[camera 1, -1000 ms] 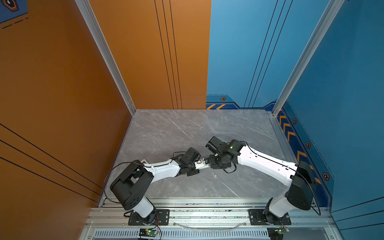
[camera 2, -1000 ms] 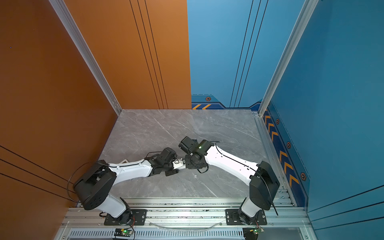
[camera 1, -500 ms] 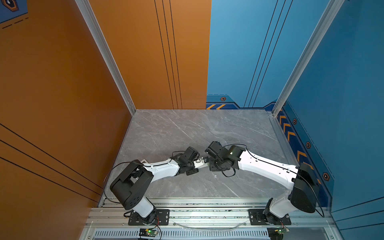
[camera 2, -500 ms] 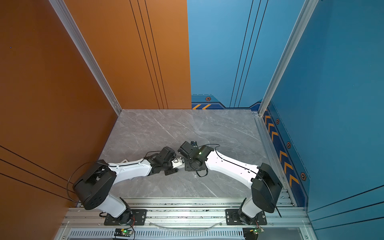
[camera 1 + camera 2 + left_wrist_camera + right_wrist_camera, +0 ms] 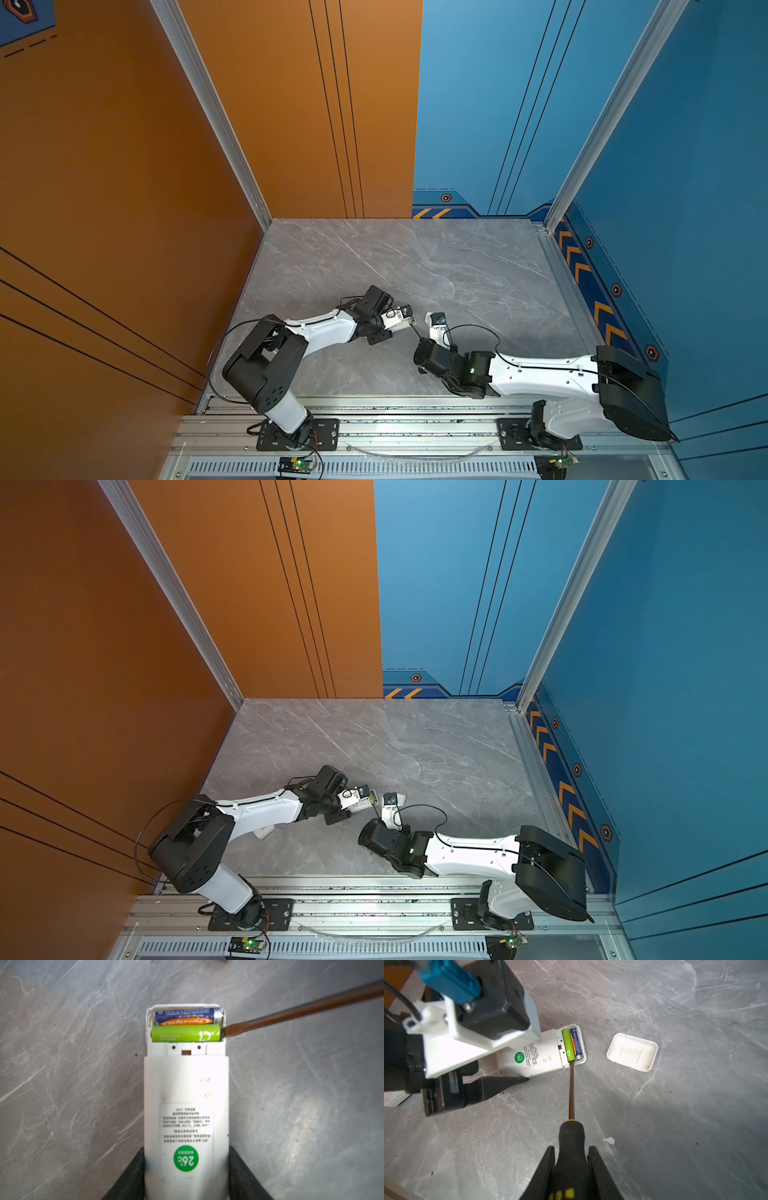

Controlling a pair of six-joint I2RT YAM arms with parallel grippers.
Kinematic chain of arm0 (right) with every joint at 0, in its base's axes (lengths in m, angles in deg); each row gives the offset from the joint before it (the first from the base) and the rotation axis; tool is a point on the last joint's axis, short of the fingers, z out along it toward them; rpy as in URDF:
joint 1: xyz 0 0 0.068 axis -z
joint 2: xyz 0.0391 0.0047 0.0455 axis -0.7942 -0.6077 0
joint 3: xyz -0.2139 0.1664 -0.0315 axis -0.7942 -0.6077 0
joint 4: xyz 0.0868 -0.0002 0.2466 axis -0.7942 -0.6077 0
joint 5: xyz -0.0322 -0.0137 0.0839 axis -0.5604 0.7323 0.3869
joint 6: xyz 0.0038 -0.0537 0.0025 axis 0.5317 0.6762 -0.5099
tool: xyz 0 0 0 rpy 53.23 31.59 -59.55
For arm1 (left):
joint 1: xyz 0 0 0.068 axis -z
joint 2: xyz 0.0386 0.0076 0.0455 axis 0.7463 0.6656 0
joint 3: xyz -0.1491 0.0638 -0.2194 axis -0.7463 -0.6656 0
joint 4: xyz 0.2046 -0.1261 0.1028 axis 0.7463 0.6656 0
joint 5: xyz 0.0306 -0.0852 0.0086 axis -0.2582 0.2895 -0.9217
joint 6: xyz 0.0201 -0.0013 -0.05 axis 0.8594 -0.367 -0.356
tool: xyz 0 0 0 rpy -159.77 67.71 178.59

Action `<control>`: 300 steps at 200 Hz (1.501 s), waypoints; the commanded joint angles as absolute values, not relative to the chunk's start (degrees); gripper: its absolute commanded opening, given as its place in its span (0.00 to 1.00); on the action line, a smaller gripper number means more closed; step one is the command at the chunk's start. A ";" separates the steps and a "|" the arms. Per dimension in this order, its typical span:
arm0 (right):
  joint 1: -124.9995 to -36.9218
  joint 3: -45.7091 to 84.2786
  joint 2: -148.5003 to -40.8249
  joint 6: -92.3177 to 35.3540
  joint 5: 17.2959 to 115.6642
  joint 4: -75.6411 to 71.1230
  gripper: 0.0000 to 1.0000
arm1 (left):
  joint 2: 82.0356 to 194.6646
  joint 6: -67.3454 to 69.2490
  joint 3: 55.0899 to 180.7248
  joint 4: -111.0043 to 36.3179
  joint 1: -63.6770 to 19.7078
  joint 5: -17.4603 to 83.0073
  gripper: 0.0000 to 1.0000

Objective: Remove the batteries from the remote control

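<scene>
My left gripper (image 5: 186, 1148) is shut on the white remote control (image 5: 186, 1084), its fingers on both long sides. The remote's battery bay is uncovered and holds two batteries side by side: a lime green one (image 5: 185, 1035) and a blue and orange one (image 5: 187, 1016). My right gripper (image 5: 571, 1147) is shut on the black-and-yellow handle of a screwdriver (image 5: 571, 1088). Its flat tip touches the end of the green battery (image 5: 568, 1046) at the remote's (image 5: 546, 1055) edge. In both top views the two grippers (image 5: 399, 321) (image 5: 376, 825) meet at the table's front middle.
A white rounded battery lid (image 5: 632, 1052) lies upside down on the grey marble table (image 5: 415, 257), just beyond the remote's open end. Another white object (image 5: 264, 833) lies under the left arm. Orange and blue walls enclose the table.
The right arm has drawn back toward the front rail and turned, so its gripper now points at the remote from the front. The left arm has barely moved.
</scene>
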State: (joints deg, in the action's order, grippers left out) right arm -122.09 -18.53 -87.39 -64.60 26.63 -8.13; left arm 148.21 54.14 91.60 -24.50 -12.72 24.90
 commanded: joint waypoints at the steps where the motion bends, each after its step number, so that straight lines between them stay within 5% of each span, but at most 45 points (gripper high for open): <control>1: -122.76 -22.48 -89.83 -62.82 24.80 3.79 0.00 | 150.46 57.37 90.82 -15.55 -11.58 32.00 0.13; 96: -123.50 -24.22 -89.23 -58.66 20.22 16.90 0.00 | 150.77 57.46 91.42 -14.76 -12.02 32.98 0.13; 300: -122.52 -25.36 -80.08 -60.01 15.92 5.08 0.00 | 152.01 55.29 92.18 -15.59 -12.85 30.93 0.14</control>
